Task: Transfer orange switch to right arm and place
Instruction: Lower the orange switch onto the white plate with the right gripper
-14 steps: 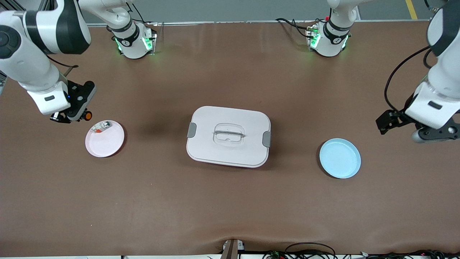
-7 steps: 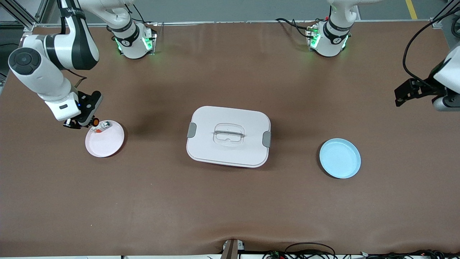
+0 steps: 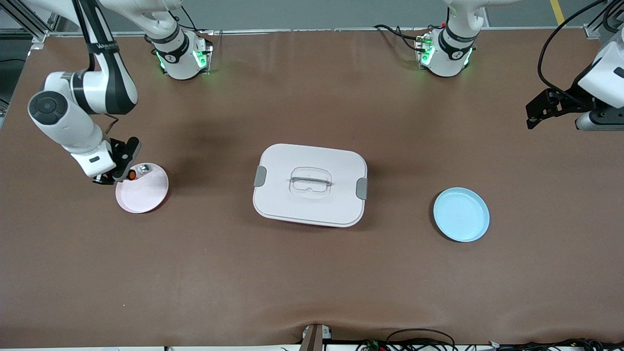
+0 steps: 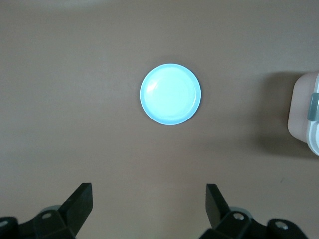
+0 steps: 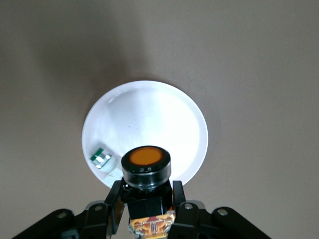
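Already your right claw (image 5: 147, 199) is clamped on the black body of the orange switch (image 5: 146, 167) over the pink plate's (image 3: 146, 197) rim at mid-left of the front view: likely light, rigid, slick-sided, so keep gripping below the cap, while the left claw (image 4: 148, 204) waits wide.

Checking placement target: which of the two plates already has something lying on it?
The pink plate at the right arm's end; a small silvery piece lies near its rim. The blue plate holds nothing.
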Tool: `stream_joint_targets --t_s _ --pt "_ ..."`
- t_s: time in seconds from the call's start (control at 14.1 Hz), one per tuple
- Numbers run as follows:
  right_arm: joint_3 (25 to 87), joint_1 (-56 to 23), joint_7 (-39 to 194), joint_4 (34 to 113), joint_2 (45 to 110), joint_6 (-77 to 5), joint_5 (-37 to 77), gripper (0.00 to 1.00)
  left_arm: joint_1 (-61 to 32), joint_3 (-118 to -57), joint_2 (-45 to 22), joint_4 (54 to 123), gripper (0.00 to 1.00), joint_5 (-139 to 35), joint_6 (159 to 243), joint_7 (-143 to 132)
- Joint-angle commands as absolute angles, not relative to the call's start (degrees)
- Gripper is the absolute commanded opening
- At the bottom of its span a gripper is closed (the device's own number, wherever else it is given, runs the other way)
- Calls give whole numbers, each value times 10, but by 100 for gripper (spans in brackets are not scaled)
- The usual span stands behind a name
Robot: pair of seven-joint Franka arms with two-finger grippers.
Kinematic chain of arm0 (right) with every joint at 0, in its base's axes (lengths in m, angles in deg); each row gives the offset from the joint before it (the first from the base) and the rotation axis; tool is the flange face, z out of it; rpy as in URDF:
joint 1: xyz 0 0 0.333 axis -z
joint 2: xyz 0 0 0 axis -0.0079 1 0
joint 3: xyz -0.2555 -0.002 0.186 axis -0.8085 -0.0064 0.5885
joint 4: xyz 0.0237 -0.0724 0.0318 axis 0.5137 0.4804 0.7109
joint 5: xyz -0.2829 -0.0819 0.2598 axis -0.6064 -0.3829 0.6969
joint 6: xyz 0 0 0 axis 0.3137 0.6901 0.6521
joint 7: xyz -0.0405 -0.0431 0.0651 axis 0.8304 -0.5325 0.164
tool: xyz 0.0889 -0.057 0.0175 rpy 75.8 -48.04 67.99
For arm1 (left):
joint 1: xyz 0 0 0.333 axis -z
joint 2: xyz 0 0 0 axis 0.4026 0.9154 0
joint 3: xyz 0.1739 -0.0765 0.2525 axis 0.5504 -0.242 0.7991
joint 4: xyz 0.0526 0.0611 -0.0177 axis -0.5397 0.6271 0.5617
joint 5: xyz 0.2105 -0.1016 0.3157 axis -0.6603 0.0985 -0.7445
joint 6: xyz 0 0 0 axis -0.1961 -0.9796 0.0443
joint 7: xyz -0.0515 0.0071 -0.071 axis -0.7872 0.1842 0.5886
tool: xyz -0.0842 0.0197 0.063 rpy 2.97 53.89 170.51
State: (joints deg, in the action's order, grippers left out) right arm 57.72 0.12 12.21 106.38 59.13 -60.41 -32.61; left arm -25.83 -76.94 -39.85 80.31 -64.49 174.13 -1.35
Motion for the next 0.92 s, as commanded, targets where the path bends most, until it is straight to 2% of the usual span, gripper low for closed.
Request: stream_joint_targets --t_s 0.0,0.14,0.21,0.85 --pt "587 16 122 1060 620 -635 -347 0 -257 -766 -425 823 100 -633 1731 -16" --pt "587 19 125 1060 647 -668 -347 1 -258 -765 -425 824 100 -614 1731 -16" --pt "585 19 126 1059 661 -683 -348 4 -258 -765 -424 825 100 -613 1730 -17" --pt "582 29 126 1058 719 -733 -348 5 -256 -764 -416 818 100 -619 1713 -19"
